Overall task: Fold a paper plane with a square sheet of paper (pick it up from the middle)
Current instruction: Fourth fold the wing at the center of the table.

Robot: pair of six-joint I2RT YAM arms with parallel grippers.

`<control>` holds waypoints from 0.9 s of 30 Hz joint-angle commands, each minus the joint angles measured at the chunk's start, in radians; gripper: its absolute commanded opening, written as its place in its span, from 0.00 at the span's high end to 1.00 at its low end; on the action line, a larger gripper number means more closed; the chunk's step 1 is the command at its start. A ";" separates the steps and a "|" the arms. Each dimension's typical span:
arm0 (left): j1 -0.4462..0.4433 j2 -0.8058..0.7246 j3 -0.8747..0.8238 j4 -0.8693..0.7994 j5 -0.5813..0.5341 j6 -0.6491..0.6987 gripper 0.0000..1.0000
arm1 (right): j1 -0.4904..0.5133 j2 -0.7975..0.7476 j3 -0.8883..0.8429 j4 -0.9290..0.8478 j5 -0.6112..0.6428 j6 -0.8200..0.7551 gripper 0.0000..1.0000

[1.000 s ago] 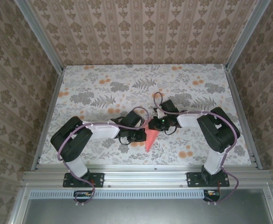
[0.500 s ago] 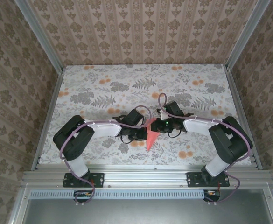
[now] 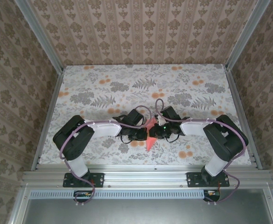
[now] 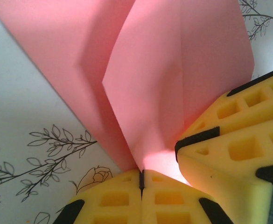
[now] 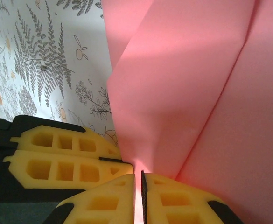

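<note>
My right arm has shifted slightly toward the near bench edge. The right hand (image 5: 137,182) and left hand (image 4: 141,176), just beside each other, are at the paper plane (image 3: 148,140), the right slightly open around it, the left clenched on it. Its folded edges fan upward and its tip points toward the near bench (image 3: 103,84) edge, with open bench beyond.

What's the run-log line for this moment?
left pincer: shut on paper plane | right pincer: slightly open around paper plane | paper plane: creased, tip toward near edge of table

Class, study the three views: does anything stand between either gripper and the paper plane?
Nothing visible does. The left gripper is shut on the plane, and the right gripper is slightly open around it. The paper runs straight into each pair of fingertips, with nothing else between them.
</note>
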 commanded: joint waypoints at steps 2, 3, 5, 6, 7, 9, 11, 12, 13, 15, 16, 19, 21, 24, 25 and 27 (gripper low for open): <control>0.010 0.024 0.018 -0.006 0.009 0.007 0.94 | 0.004 0.030 -0.006 0.000 -0.008 -0.006 0.86; 0.011 0.024 0.018 -0.001 0.013 0.004 0.93 | 0.004 0.029 -0.012 -0.002 -0.004 -0.007 0.86; 0.011 0.024 0.017 0.014 0.026 -0.006 0.92 | 0.004 0.021 -0.024 -0.004 -0.002 -0.008 0.86; 0.011 0.024 0.017 0.019 0.031 -0.008 0.92 | 0.004 0.018 -0.029 -0.003 -0.001 -0.009 0.87; 0.012 0.024 0.018 0.023 0.036 -0.011 0.92 | 0.004 0.017 -0.033 -0.005 0.001 -0.012 0.87; 0.011 0.024 0.021 0.028 0.041 -0.015 0.91 | 0.004 0.018 -0.034 -0.017 0.008 -0.018 0.87; 0.011 0.023 0.027 0.025 0.048 -0.015 0.89 | 0.005 0.019 -0.036 -0.027 0.015 -0.028 0.87; 0.011 0.020 0.031 0.022 0.048 -0.017 0.88 | 0.007 0.017 -0.036 -0.037 0.022 -0.034 0.87; 0.012 0.017 0.034 0.015 0.046 -0.014 0.88 | 0.007 0.017 -0.034 -0.054 0.033 -0.045 0.87; 0.012 0.008 0.043 -0.001 0.037 -0.009 0.87 | 0.009 0.015 -0.036 -0.075 0.051 -0.060 0.87; 0.014 0.002 0.049 -0.008 0.033 -0.007 0.85 | 0.009 0.016 -0.037 -0.080 0.057 -0.065 0.87; 0.018 -0.011 0.061 -0.028 0.028 0.003 0.81 | 0.016 0.023 -0.033 -0.101 0.081 -0.086 0.88; 0.024 -0.021 0.071 -0.043 0.023 0.010 0.78 | 0.021 0.033 -0.027 -0.113 0.088 -0.096 0.88; 0.036 -0.030 0.094 -0.070 0.018 0.025 0.75 | 0.027 0.038 -0.017 -0.136 0.112 -0.112 0.88; 0.041 -0.034 0.106 -0.083 0.015 0.031 0.75 | 0.027 0.037 -0.016 -0.142 0.118 -0.116 0.88; 0.050 -0.038 0.129 -0.116 -0.002 0.050 0.74 | 0.027 0.033 -0.017 -0.148 0.123 -0.122 0.88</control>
